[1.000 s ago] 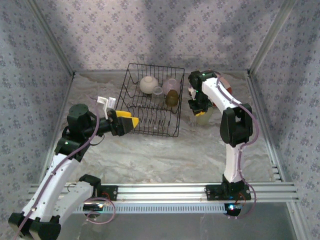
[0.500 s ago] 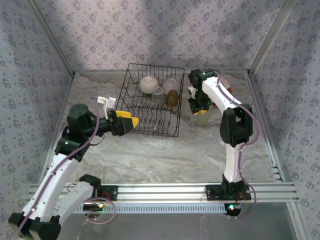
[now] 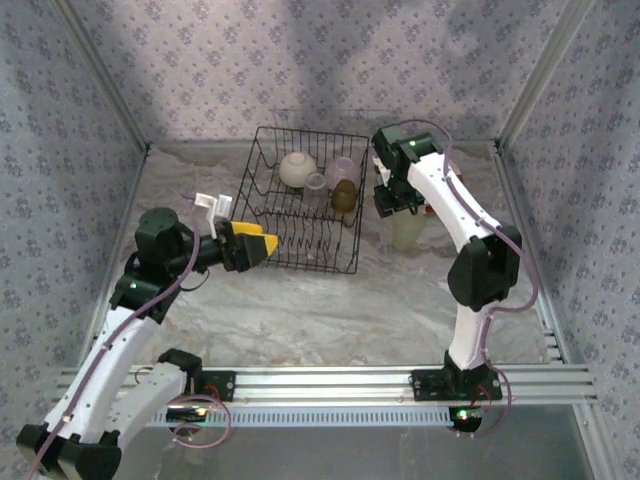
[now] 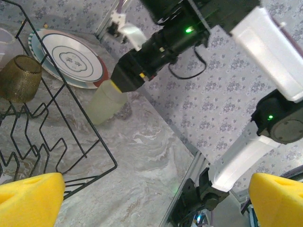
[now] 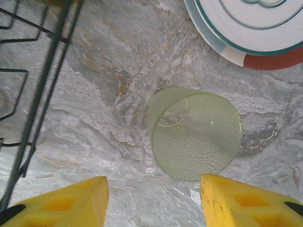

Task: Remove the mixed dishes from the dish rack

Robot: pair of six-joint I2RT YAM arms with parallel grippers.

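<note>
- The right gripper [image 5: 154, 201] hangs over the yellowish cup [image 5: 196, 135] with its jaws apart and gripping nothing. The cup stands free on the table [image 3: 320, 320].
- The cup stands upright, mouth up, toward the far right of the table. It is just right of the dish rack [image 3: 300, 266] and near the stack of plates [image 5: 255, 28], though not touching it.
- The left gripper [image 3: 258, 243] hovers at the rack's near left corner with its yellow fingers spread wide and empty.
- The rack sits by the table's far edge. Along its far side it holds a cream bowl [image 3: 297, 168], a small clear cup, a lavender bowl [image 3: 340, 170] and an amber cup [image 3: 343, 195].
- Risk: the right fingers are well above the cup. If the arm dips as it swings sideways, a fingertip could clip the rim and tip the light cup toward the plates or the rack wire.
- Risk: reaching back for the amber cup takes the right wrist over the rack's right wall. Coming in too low could snag a wire and drag the whole rack.
- Risk: the four pieces in the rack crowd together, so closing on one may nudge its neighbour over.
- Risk: both arms work at the same rack, and if they reach in together their links could meet above it.
</note>
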